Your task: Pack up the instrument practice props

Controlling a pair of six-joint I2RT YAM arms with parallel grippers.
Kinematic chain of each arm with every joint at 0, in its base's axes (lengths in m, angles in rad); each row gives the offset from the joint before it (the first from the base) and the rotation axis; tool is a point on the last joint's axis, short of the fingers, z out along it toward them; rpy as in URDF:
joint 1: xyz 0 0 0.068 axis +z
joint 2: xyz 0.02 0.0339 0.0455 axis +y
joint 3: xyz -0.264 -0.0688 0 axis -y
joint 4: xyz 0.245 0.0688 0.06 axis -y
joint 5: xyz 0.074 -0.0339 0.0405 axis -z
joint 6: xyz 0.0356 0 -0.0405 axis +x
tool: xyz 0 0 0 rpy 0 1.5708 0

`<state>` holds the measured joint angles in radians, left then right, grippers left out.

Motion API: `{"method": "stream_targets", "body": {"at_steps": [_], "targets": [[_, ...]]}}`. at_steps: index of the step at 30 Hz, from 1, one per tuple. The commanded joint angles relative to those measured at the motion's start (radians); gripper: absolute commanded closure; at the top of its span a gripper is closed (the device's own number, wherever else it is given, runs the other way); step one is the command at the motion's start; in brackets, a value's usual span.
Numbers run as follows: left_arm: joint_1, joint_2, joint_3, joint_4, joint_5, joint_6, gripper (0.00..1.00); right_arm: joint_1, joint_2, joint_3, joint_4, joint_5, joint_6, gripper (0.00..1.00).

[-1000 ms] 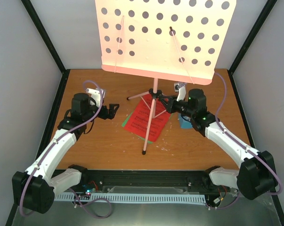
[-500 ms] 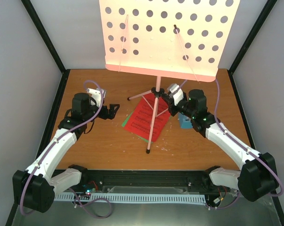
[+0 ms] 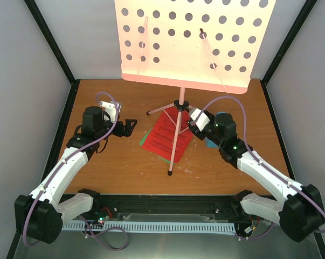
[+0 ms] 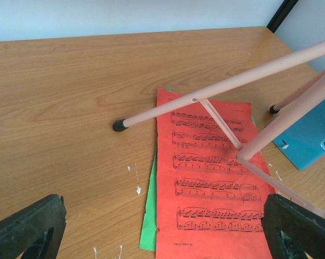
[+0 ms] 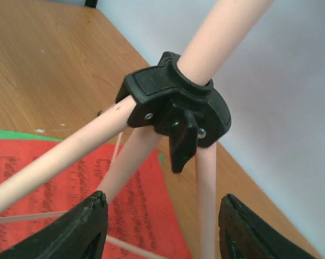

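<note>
The pink music stand [image 3: 189,43] stands upright on its tripod, its hole-punched desk high at the back. Beneath the legs a red sheet-music page [image 3: 161,139] lies over a green one [image 3: 145,141]. My right gripper [image 3: 189,120] is open just right of the black tripod hub [image 5: 175,108], with two pink legs running between its fingers [image 5: 78,226] and no grip on them. The blue metronome [image 3: 211,143] is mostly hidden under my right arm and shows as a blue block [image 4: 308,137] in the left wrist view. My left gripper [image 3: 131,125] hangs open and empty, left of the pages.
The tripod's black-tipped feet [image 4: 119,125] spread over the wooden table [image 3: 108,162], one reaching toward the near edge. Grey walls with black corner posts [image 3: 60,54] close in the left, right and back. White flecks dot the wood near the green page.
The right gripper has opened and let go of the stand near the hub, drawing back slightly. The stand shifted a little to the right. The left arm stayed still.
</note>
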<state>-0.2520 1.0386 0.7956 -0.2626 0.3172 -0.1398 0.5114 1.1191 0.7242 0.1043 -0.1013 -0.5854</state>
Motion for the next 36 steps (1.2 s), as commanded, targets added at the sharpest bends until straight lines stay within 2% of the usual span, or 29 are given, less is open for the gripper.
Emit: {"method": "stream_targets", "body": {"at_steps": [1, 4, 7, 10, 13, 16, 20, 27, 36], "targets": [[0.005, 0.003, 0.022, 0.009, -0.008, 0.022, 0.01, 0.003, -0.139, -0.073, 0.086, -0.056, 0.223, 0.40], [0.005, 0.006, 0.021, 0.008, -0.019, 0.022, 0.00, 0.002, -0.240, -0.153, 0.132, -0.071, 0.466, 0.27], [0.005, 0.012, 0.024, 0.009, -0.019, 0.022, 0.01, 0.001, -0.299, -0.185, 0.078, -0.007, 0.710, 0.14], [0.005, 0.017, 0.028, 0.002, -0.033, 0.019, 0.01, -0.017, -0.330, -0.191, 0.047, -0.061, 0.915, 0.10], [0.005, 0.015, 0.028, 0.006, -0.050, 0.018, 0.00, -0.020, -0.327, -0.184, 0.070, -0.171, 1.119, 0.08], [0.005, 0.015, 0.026, 0.006, -0.066, 0.019, 0.01, -0.020, -0.304, -0.159, 0.073, -0.197, 1.308, 0.07], [0.005, 0.018, 0.026, 0.005, -0.072, 0.020, 0.01, -0.020, -0.284, -0.115, 0.038, -0.128, 1.525, 0.05], [0.005, 0.026, 0.027, 0.004, -0.073, 0.020, 0.01, -0.020, -0.293, -0.162, 0.113, 0.019, 2.003, 0.04], [0.005, 0.026, 0.029, 0.004, -0.070, 0.020, 0.01, -0.020, -0.195, -0.026, -0.017, 0.033, 2.168, 0.11]]}}
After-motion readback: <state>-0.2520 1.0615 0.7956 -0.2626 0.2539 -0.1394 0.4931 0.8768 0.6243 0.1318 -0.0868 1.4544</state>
